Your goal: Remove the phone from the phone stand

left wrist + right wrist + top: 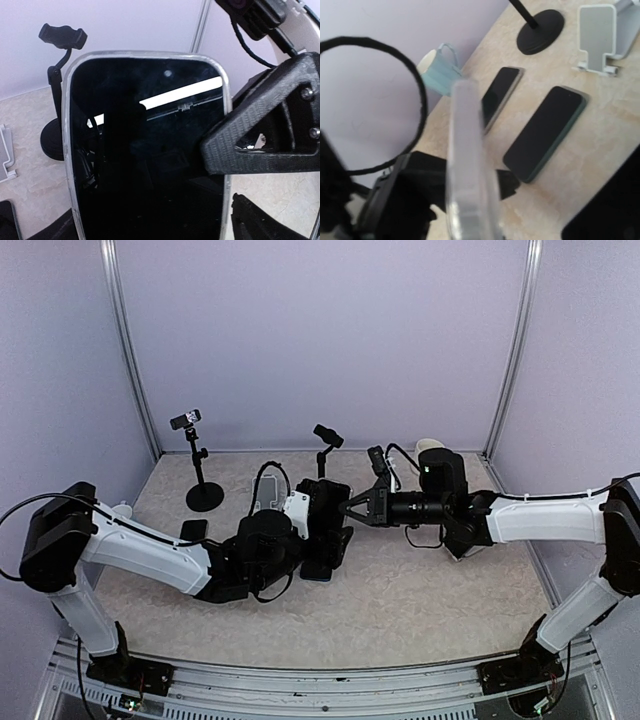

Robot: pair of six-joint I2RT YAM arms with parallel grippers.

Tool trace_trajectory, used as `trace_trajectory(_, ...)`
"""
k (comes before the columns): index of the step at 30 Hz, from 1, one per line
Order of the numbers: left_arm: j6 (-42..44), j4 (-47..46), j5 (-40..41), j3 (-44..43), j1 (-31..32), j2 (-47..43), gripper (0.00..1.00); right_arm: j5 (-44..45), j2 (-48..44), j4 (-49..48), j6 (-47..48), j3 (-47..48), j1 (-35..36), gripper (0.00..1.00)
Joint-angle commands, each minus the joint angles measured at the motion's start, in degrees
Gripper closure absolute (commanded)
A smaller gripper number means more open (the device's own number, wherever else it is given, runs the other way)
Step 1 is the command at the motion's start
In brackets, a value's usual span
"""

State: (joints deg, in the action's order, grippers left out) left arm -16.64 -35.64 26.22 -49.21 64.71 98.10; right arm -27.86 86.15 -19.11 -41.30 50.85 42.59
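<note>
The phone [145, 150], black-screened in a clear case, stands upright and fills the left wrist view. My left gripper [322, 515] is open around it, its fingers [260, 222] flanking the long edges. My right gripper [348, 508] is shut on the phone's right edge, and one of its fingers [265, 135] overlaps the screen. In the right wrist view the phone [467, 165] appears edge-on between the jaws. The black clamp phone stand [327, 445] stands empty just behind the phone. It also shows in the left wrist view [60, 40].
A second black stand [203, 490] is at the back left. A white stand [268, 502] is beside my left arm. Three other phones lie flat on the table [545, 132] [502, 95]. A pale teal cup [440, 70] sits by the wall. Cables loop around the wrists.
</note>
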Motion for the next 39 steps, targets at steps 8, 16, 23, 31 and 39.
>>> trace_trajectory(8, 0.9, -3.5, -8.7, -0.7, 1.0, -0.8, 0.01, -2.3, -3.1, 3.9, 1.5, -0.2, -6.2, 1.0)
trace_trajectory(16, 0.9, -5.9, -10.4, 3.4, 1.2, -4.3, 0.01, -6.5, -7.4, 15.0, 7.8, -2.2, -14.7, 1.0)
trace_trajectory(23, 1.7, -4.0, -7.5, 2.9, 1.1, -3.8, 0.01, -10.6, -5.9, 23.6, 15.5, -2.7, -19.9, 1.0)
trace_trajectory(31, 1.4, -3.5, -6.9, 2.7, 0.9, -3.8, 0.01, -13.1, -0.8, 27.1, 20.9, -1.5, -22.4, 1.0)
trace_trajectory(39, -0.9, -1.9, -3.1, 3.9, 0.6, -5.0, 0.01, -16.1, 4.1, 27.2, 22.6, -0.3, -24.5, 1.0)
